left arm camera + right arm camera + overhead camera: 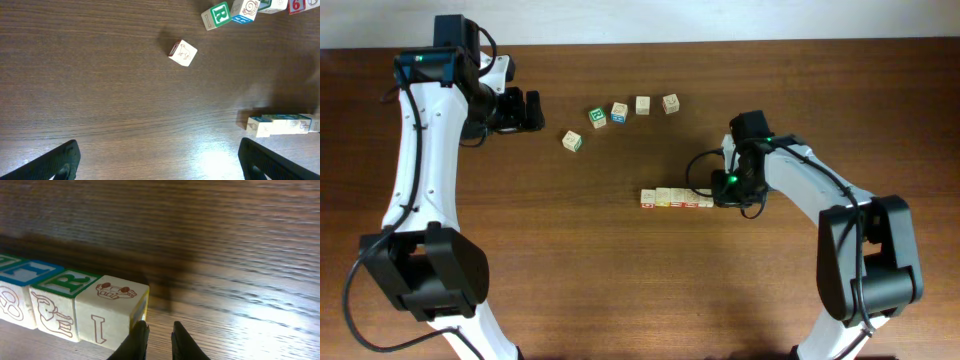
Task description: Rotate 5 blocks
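The blocks (676,198) form one joined line on the brown table, pale cubes with red, green and blue printed faces. In the right wrist view the line's end block (112,311) shows a brown letter I, with a green R block (62,287) beside it. My right gripper (159,330) is low at the line's right end, nearly shut with nothing between its fingers; its left finger (137,340) rests against the end block's side. In the overhead view the right gripper (722,197) sits at that same end. My left gripper (533,110) hovers wide open at the far left, away from the line (282,125).
Several loose cubes lie in an arc behind the line: one at the left (572,141), a green R cube (597,117), a blue one (619,111) and two pale ones (642,104), (670,103). The left wrist view shows several loose cubes (183,52).
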Robot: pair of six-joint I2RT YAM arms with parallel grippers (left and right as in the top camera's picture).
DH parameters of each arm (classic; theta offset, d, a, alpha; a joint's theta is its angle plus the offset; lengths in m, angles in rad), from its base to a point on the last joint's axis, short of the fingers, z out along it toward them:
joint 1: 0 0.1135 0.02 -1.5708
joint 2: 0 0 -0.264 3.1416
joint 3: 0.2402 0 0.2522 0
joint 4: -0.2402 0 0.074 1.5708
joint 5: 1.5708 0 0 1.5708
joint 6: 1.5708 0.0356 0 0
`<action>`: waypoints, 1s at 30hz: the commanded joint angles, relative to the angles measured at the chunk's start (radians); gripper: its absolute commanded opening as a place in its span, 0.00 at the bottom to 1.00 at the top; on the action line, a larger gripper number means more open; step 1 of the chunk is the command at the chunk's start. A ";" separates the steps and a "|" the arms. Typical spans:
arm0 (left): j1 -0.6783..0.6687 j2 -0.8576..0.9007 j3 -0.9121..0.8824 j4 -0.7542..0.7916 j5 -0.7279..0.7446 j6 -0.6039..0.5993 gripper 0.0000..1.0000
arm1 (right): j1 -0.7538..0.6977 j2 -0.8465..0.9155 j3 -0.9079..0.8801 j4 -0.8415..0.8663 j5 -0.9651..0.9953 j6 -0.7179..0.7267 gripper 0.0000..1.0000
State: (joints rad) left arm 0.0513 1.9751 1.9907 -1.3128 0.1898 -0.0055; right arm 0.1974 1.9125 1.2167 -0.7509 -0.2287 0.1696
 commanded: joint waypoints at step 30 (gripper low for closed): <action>-0.010 0.007 -0.012 -0.042 0.084 0.089 0.15 | 0.132 0.007 0.389 -0.159 -0.137 0.128 0.10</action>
State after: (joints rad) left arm 0.0513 1.9751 1.9907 -1.3514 0.2062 0.0662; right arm 0.3305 1.9236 1.5856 -0.9287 -0.3466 0.2928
